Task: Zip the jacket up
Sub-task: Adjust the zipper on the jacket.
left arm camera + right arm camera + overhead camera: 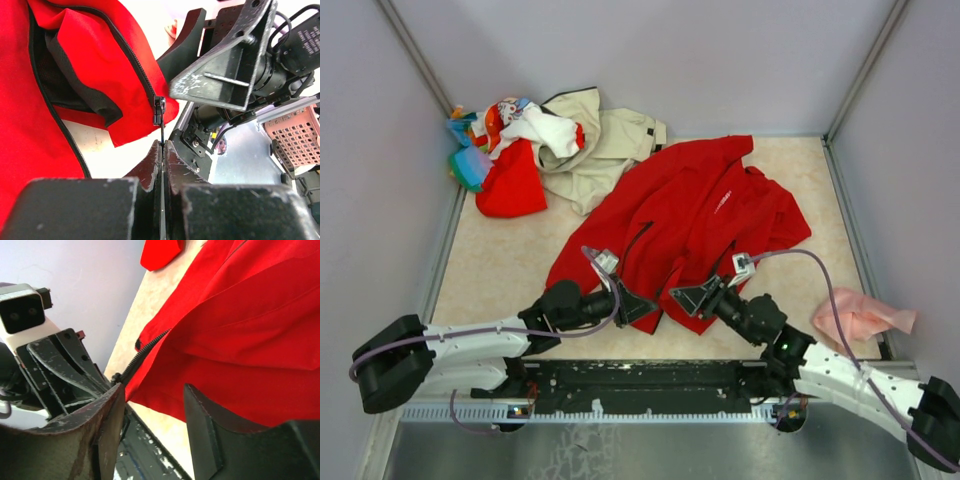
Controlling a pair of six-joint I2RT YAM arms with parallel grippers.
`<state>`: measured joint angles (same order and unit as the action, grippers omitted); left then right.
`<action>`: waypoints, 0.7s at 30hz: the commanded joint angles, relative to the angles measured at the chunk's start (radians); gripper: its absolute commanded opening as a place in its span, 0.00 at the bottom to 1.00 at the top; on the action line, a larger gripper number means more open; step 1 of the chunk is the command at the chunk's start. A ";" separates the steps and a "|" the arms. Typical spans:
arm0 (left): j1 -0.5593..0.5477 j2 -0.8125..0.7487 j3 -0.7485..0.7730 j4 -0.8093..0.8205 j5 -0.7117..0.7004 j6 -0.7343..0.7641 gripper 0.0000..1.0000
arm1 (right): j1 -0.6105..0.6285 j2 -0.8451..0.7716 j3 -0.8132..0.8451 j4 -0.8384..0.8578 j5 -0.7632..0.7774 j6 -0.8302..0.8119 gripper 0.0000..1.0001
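Note:
The red jacket point(705, 210) lies crumpled at the middle of the table with its black front zipper undone. My left gripper point(164, 145) sits at the jacket's near hem, shut on the thin black pull tab that hangs from the zipper slider point(158, 109). The zipper teeth point(131, 55) run up from the slider along the red edge. My right gripper point(152, 395) faces it from the right, open, its fingers point(205, 425) wide apart. The red hem point(200, 385) and the toothed zipper edge point(145, 352) lie just beyond its fingertips, not pinched. In the top view both grippers point(638, 305) point(685, 297) nearly meet at the hem.
A beige jacket point(610, 145) and a heap of mixed clothes with a smaller red garment point(510, 185) lie at the back left. A pink cloth point(860, 315) sits at the near right. Grey walls close in the table on three sides. The black base rail point(640, 380) runs along the near edge.

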<state>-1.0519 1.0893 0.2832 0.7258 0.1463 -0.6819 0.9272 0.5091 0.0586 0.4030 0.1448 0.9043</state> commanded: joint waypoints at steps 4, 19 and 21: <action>-0.001 -0.014 0.007 0.000 0.005 0.025 0.00 | 0.001 0.050 0.082 -0.007 -0.040 0.109 0.56; -0.002 -0.025 -0.002 0.009 0.029 0.003 0.00 | 0.003 0.248 0.001 0.420 -0.038 0.181 0.59; -0.002 -0.022 -0.005 0.018 0.035 -0.003 0.00 | 0.003 0.234 -0.011 0.422 -0.020 0.174 0.59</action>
<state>-1.0519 1.0779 0.2832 0.7128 0.1501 -0.6769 0.9276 0.7715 0.0601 0.6724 0.0834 1.0702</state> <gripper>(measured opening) 0.006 0.593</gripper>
